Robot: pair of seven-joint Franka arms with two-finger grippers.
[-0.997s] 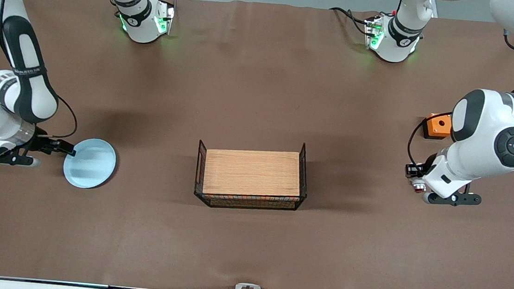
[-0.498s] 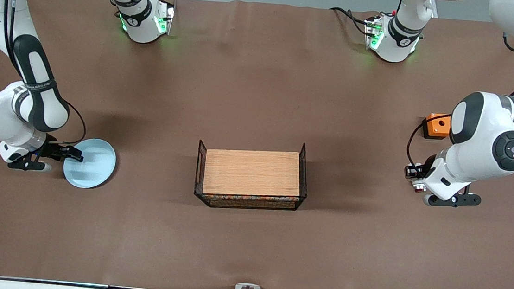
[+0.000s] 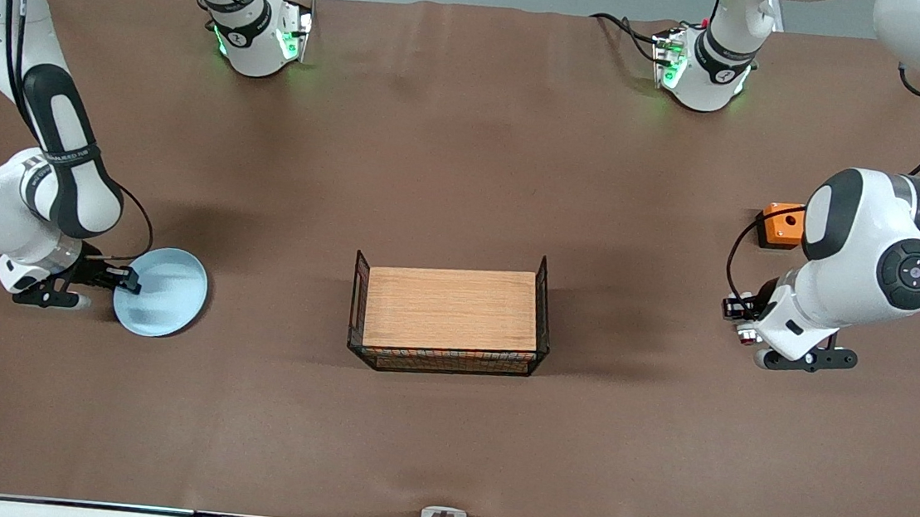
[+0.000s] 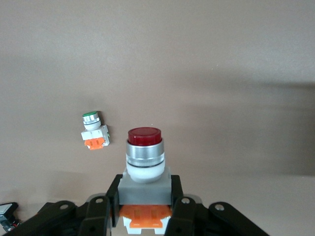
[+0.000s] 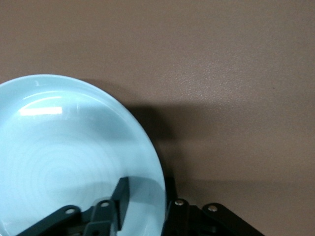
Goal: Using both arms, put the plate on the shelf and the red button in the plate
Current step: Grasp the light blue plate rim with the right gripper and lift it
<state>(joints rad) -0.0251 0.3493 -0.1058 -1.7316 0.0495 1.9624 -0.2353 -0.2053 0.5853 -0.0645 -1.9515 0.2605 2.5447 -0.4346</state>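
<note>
Left jaws point(image 4: 145, 216) are clenched on the red button point(image 4: 144, 162) — grey pads either side of its white body, red cap pointing away from the wrist, orange block tucked between the fingers; in the front view the button point(image 3: 746, 337) sits at the left arm's end of the bench, and it has been lifted well off the surface. Right jaws point(image 5: 142, 209) straddle the plate's point(image 5: 69, 157) rim, one finger inside the dish, the other outside; they are still closing on it, and the plate point(image 3: 165, 293) seems low at the right arm's end.

Only the left grasp appears made; the carrying and placing are left. The likely goal is the wire basket point(image 3: 450, 310) with its wooden board at mid-bench — nothing is on it yet.

Spare parts lie about: a green-capped button point(image 4: 93, 130) near the red one; an orange box point(image 3: 781, 224) beside the left arm.
</note>
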